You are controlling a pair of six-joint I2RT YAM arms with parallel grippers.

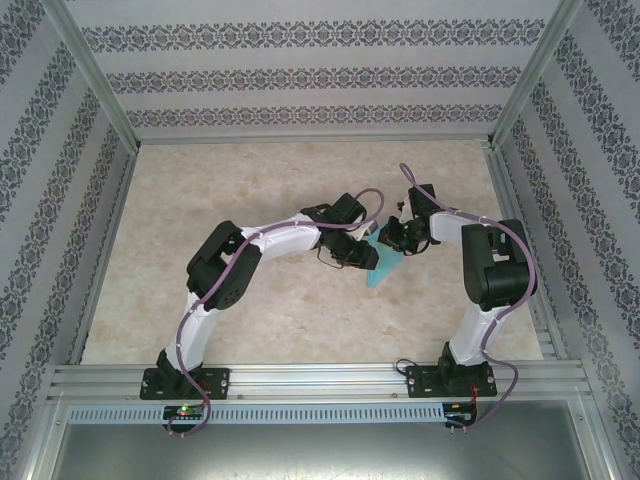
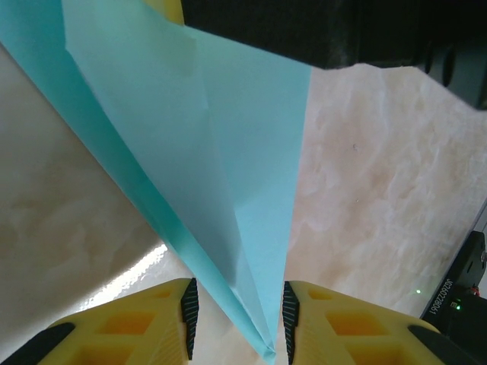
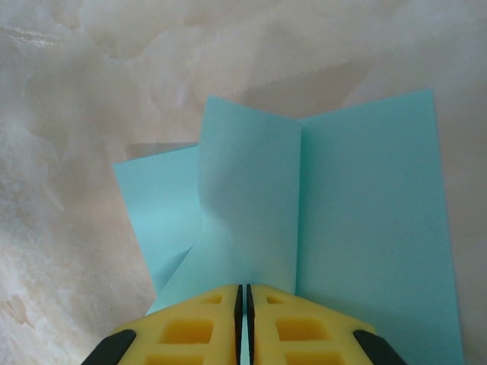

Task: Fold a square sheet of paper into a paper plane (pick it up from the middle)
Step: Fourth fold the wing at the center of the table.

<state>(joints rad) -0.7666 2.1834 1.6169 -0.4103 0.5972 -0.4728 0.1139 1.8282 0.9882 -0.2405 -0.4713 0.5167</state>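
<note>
Paper (image 3: 365, 213), light cyan and partly folded, is pressed down by the right gripper (image 3: 243, 293), whose yellow fingers (image 3: 190, 331) are nearly together on it. From there two flaps spread flat over the worktop (image 3: 76, 114), with a lower layer showing at the left; the near edge is cut off by the frame.

The left gripper (image 2: 237, 308) stands apart with a clear gap, and the paper's narrow tip (image 2: 205, 152) runs down between its fingers, close to one pad. Whether it touches is hard to tell. A dark arm body (image 2: 342, 30) blocks the top of the sheet.

From above, both grippers (image 1: 365, 255) (image 1: 395, 238) meet just right of the worktop's middle, hiding most of the paper (image 1: 385, 270); only a pointed cyan corner pokes out toward the near edge.

The worktop (image 1: 300, 320) is pale marbled beige, fenced by aluminium rails (image 1: 320, 375) and striped patterned walls (image 1: 300, 80).
</note>
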